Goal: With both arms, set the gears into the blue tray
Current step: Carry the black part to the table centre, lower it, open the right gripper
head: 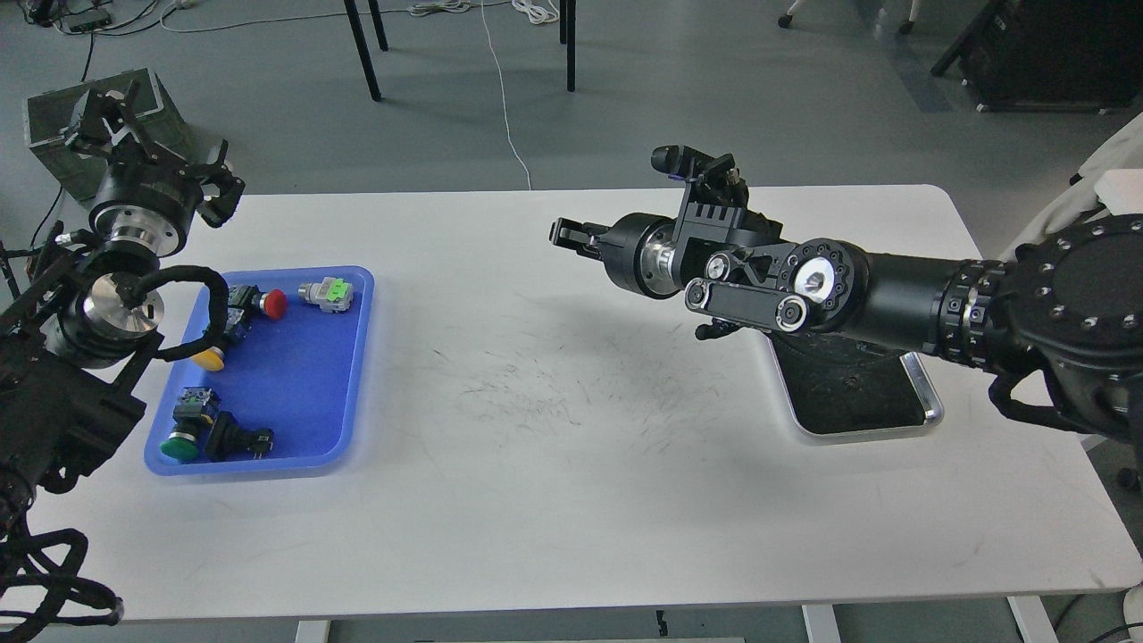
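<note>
The blue tray (pixel 304 375) lies at the table's left and holds only coloured push-button switches. My right gripper (pixel 570 237) hangs above the table's middle, pointing left toward the tray, well short of it. Its fingers look pressed together, and nothing shows between them. No gears can be made out for certain; a tiny dark speck (pixel 846 386) lies inside the silver tray (pixel 927 409). My left gripper (pixel 152 143) is raised beyond the table's back-left corner, behind the blue tray, with its claws spread apart and empty.
In the blue tray are red (pixel 273 304), green-and-grey (pixel 329 293), yellow (pixel 212 360), green (pixel 182 444) and black (pixel 237 438) switches. My right forearm (pixel 893 299) covers the silver tray's far half. A green box (pixel 54 116) stands on the floor at back left.
</note>
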`<state>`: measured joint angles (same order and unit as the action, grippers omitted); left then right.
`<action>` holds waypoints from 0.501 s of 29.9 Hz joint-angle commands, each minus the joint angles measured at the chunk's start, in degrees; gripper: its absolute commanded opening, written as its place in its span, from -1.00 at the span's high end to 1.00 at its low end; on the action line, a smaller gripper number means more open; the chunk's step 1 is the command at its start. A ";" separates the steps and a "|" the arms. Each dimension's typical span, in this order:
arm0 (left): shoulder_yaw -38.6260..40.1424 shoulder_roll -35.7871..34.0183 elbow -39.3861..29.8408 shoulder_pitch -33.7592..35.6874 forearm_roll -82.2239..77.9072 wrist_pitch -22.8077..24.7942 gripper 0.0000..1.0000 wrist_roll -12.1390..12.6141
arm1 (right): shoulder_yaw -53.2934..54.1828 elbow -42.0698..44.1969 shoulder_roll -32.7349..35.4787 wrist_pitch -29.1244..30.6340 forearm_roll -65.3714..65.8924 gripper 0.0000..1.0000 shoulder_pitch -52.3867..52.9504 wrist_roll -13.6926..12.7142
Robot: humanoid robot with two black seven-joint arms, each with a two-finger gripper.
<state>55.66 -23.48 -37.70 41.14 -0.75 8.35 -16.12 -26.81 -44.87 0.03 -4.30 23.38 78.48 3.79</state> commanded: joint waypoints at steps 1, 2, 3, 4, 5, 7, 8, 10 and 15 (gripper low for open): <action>0.06 0.01 0.00 -0.01 0.04 0.00 -0.97 -0.05 | 1.23 -0.65 -0.03 -0.27 -0.09 0.97 -2.36 0.51; 0.06 0.01 0.00 -0.01 0.04 0.00 -0.97 -0.05 | 1.40 -1.36 -0.03 -0.27 -0.18 0.97 -2.71 0.77; 0.06 0.01 0.00 -0.01 0.04 0.00 -0.97 -0.05 | 1.41 -1.97 -0.03 -0.19 -0.18 0.97 -2.98 0.86; 0.06 0.01 0.00 -0.01 0.04 0.09 -0.97 -0.05 | 1.41 -2.67 -0.03 -0.19 -0.18 0.97 -3.41 0.86; 0.06 0.01 0.00 -0.01 0.04 0.01 -0.97 -0.05 | 1.41 -3.20 -0.03 -0.10 -0.18 0.97 -3.94 0.86; 0.06 0.01 0.00 -0.01 0.04 0.09 -0.97 -0.05 | 1.41 -4.52 -0.03 0.25 -0.18 0.96 -5.43 0.86; 0.06 0.01 0.00 -0.01 0.04 0.01 -0.97 -0.05 | 1.41 -5.14 -0.03 0.43 -0.18 0.96 -5.88 0.78; 0.06 0.01 0.00 -0.01 0.04 0.09 -0.97 -0.05 | 1.32 -6.63 -0.03 0.60 -0.09 0.96 -7.10 0.52; 0.06 0.19 0.00 -0.01 0.04 0.09 -0.97 -0.05 | 1.23 -7.69 -0.03 1.13 1.14 0.94 -9.39 0.07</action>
<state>55.73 -23.40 -37.70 41.14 -0.70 8.43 -16.17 -25.54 -52.14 -0.01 -3.50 23.91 70.24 4.05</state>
